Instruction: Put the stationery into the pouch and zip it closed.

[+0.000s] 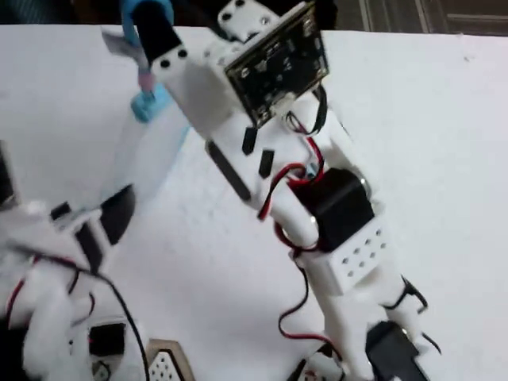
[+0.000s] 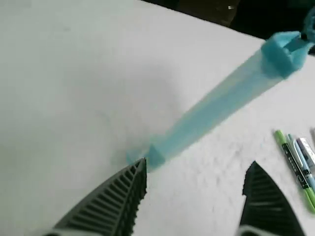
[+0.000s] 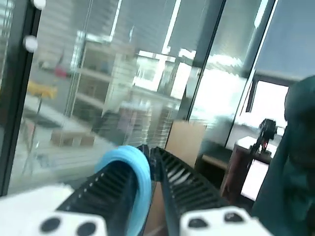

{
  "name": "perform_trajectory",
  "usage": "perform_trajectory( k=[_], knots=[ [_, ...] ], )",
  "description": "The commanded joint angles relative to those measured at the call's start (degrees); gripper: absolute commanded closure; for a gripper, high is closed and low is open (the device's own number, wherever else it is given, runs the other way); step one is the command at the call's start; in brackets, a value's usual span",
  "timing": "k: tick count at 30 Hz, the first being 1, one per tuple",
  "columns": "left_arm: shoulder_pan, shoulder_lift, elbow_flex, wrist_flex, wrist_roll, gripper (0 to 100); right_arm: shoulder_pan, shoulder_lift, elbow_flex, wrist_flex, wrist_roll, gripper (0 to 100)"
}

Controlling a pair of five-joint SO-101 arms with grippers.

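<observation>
The left gripper's (image 2: pixel 197 166) jaws are shown spread at the bottom of the left wrist view, one tip just beside the blue pouch's (image 2: pixel 221 105) end, with pens (image 2: pixel 297 164) at the right edge. The right gripper (image 3: pixel 151 153) is seen pinching a blue loop (image 3: pixel 141 174), and it is placed by the high view at the upper left.

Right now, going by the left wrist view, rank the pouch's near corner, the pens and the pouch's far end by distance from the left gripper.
1. Pouch's near corner, by one finger of the left gripper.
2. Pens, beside the other finger.
3. Pouch's far end, farthest off.
</observation>
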Motion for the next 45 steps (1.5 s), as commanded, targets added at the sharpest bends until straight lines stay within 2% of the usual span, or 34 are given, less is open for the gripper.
perform_trajectory(
  k=[1, 8, 13, 19, 28, 33, 37, 45],
  knots=[
    [-1.36, -4.88, -1.76, 1.05, 0.53, 68, -2.95, 3.03, -8.88, 5.14, -0.35, 98.2],
    [-1.36, -8.75, -1.76, 1.32, 0.62, 68, -7.25, 9.63, -10.11, 16.31, -0.97, 98.2],
    [-0.92, -8.75, 1.67, 1.32, 0.53, 68, -7.16, 12.44, -10.11, 16.66, -7.82, 98.2],
    [-1.01, -8.84, 2.64, 1.41, 0.26, 68, -6.81, 13.58, -10.11, 16.66, -8.18, 98.2],
    [-0.31, -9.27, 2.73, 1.49, 0.35, 70, -1.27, 13.58, -10.11, 16.57, -8.53, 98.2],
    [12.97, -8.84, 2.73, 1.41, 0.70, 70, -1.01, 13.67, -10.11, 16.31, -8.53, 98.2],
    [23.08, -5.58, 2.90, 1.23, 5.89, 70, -1.19, 13.67, -10.11, 16.31, -8.53, 98.2],
    [26.59, 6.02, -0.97, 1.41, 6.33, 70, -1.10, 13.76, -10.11, 16.31, -8.53, 98.2]
  ],
)
